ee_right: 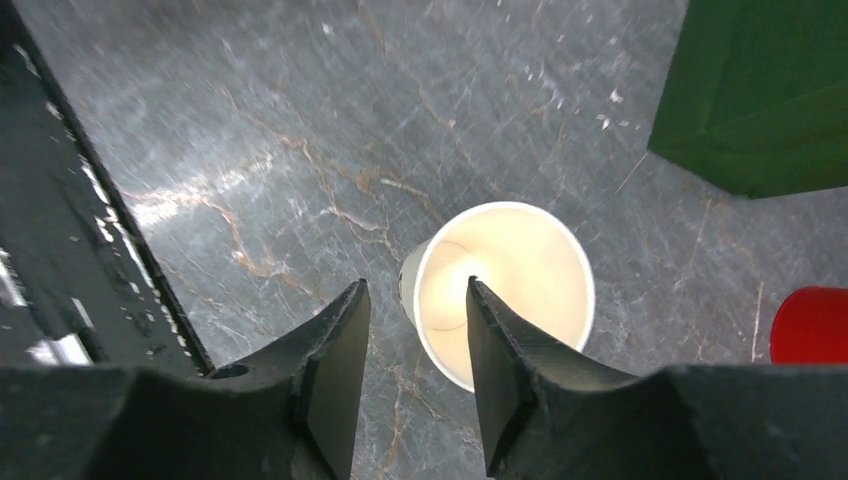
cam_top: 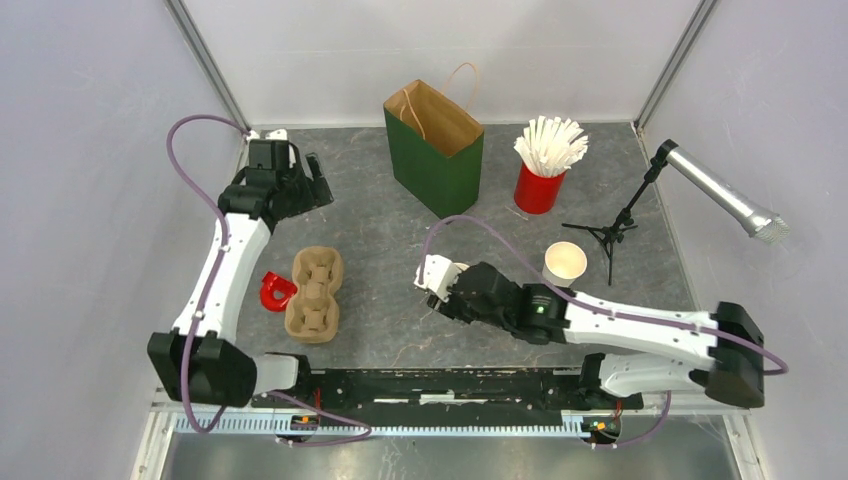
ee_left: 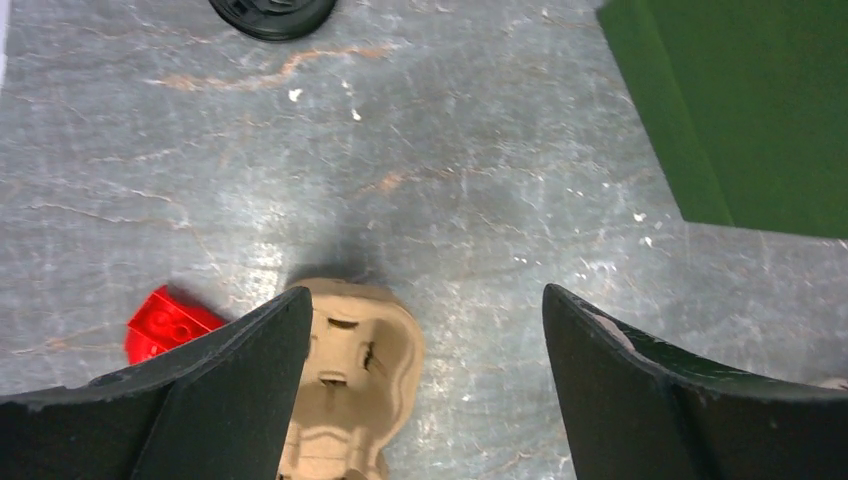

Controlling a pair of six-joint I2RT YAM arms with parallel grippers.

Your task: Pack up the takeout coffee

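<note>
From the left wrist, the top edge slices off the black lid (ee_left: pixel 272 15), the green bag (ee_left: pixel 750 100) runs out at the right, and the fingers of the left claw (ee_left: pixel 425 292) cover part of the red block (ee_left: pixel 165 322) and the pulp cup carrier (ee_left: pixel 360 370). From the right wrist, a finger of the right claw (ee_right: pixel 417 284) hides some of the paper cup (ee_right: pixel 520 260) rim, and the red cup (ee_right: pixel 812 325) is cut off at the right edge.

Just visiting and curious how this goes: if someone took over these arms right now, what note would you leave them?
Left gripper: open, empty, above the table near the carrier.
Right gripper: open, above the first cup, not pinching.
Second cup stands alone at the right. Both cups upright, lidless.
One black lid lies on the table; the other is unseen.
Done: nothing; both cups are outside the green bag.
Left: probably lid both cups, then pack them.
</note>
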